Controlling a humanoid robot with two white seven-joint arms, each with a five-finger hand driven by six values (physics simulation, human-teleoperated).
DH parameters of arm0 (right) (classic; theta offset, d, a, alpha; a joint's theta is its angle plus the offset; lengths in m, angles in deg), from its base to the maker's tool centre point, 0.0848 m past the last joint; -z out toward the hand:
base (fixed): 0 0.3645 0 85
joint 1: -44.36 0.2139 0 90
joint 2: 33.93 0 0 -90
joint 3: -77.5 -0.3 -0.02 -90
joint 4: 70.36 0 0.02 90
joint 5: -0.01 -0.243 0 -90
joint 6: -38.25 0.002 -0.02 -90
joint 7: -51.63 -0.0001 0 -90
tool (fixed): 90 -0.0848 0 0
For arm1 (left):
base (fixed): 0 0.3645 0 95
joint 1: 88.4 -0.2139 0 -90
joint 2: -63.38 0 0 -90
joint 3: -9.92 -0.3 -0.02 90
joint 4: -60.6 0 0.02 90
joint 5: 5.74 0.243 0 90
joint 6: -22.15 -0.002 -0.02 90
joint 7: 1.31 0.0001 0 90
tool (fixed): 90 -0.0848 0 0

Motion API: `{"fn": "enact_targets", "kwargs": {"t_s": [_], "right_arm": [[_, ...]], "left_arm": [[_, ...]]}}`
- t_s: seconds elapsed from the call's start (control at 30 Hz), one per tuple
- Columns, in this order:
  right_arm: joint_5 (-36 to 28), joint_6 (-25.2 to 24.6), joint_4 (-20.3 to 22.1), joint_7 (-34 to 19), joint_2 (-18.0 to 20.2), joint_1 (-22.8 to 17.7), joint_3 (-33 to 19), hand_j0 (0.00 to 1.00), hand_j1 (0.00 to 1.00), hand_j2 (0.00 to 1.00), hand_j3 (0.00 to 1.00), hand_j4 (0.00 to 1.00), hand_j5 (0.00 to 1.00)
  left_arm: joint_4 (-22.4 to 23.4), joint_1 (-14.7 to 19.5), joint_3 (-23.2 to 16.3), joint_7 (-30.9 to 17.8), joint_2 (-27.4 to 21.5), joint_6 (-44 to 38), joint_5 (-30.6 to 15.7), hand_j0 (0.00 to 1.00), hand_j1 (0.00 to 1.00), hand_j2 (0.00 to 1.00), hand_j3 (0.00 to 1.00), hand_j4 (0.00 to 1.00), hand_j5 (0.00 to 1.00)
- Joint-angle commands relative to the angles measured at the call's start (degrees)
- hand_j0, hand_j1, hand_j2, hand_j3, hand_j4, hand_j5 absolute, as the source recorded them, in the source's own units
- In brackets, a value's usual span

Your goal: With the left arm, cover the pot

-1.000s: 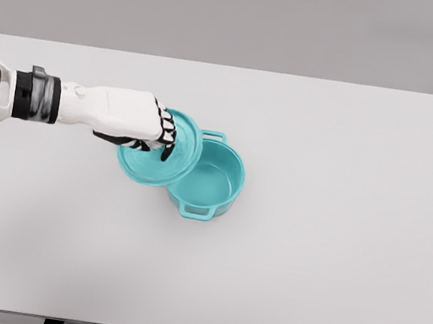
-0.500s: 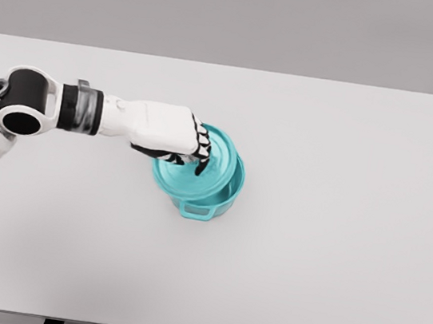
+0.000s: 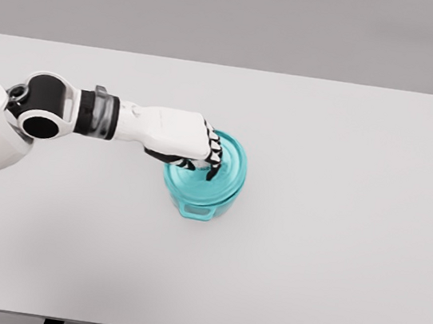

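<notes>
**Lid over pot, hand on top**

The left hand (image 3: 202,150) grips the teal lid (image 3: 214,170) at its centre, fingers curled around what is probably the knob, which is hidden. The lid sits over the pot (image 3: 199,201), near the middle of the tabletop (image 3: 333,251), shifted slightly toward 1 o'clock of the pot's front handle. Both look rigid, smooth, likely light; the glossy lid could slide on the rim, so the centre knob is the best hold. Count: one lid, one pot, one hand in view
</notes>
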Motion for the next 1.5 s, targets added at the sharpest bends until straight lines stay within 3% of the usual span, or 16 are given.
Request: {"fn": "enact_targets", "kwargs": {"t_s": [0.0, 1.47], "right_arm": [[0.01, 0.00, -0.02, -0.01, -0.01, 0.00, 0.01, 1.00, 1.00, 1.00, 1.00, 1.00, 1.00], [0.01, 0.00, -0.02, -0.01, -0.01, 0.00, 0.01, 1.00, 1.00, 1.00, 1.00, 1.00, 1.00]], "left_arm": [[0.08, 0.00, 0.01, 0.02, 0.23, -0.16, -0.31, 0.47, 0.47, 0.47, 0.47, 0.47, 0.47], [1.58, -0.09, 0.10, 0.02, 1.11, -0.16, 0.48, 0.63, 0.63, 0.63, 0.63, 0.63, 0.63]]}}
